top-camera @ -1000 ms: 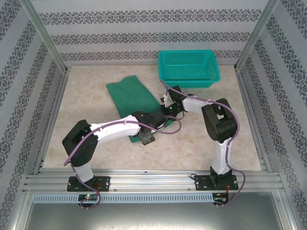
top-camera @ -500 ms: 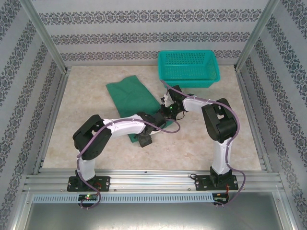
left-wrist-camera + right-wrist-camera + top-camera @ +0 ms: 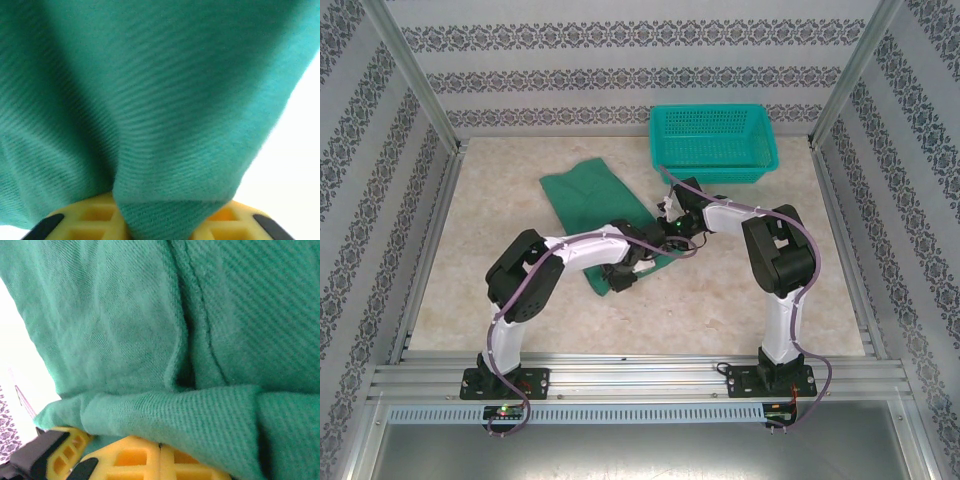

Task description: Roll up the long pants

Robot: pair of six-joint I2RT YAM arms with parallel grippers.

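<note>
Bottom of the overhead view has both arm bases bolted to the near rail, with bare table (image 3: 740,300) just past them. The left pincer (image 3: 622,272) sits a bit left of centre, right down on the near end of the long pants (image 3: 585,190). Its wrist cam shows a bunched fold of green cloth (image 3: 160,100) dropping down between the yellow fingers (image 3: 90,220), so the left pincer (image 3: 170,222) is narrow and clamped on the pants.

A little further up and to the right, the right pincer (image 3: 666,214) is at the pants' right edge. On its own cam the yellow fingers (image 3: 135,455) are pressed together, so the right pincer (image 3: 160,452) is closed, with a folded hem of the pants (image 3: 125,315) draped over the tips. Can't tell if any cloth is actually pinched in there.

The pants run from the middle of the frame diagonally toward the upper left, lying flat. The teal mesh basket (image 3: 715,165) sits at the far edge, upper right, apart from the pants.
</note>
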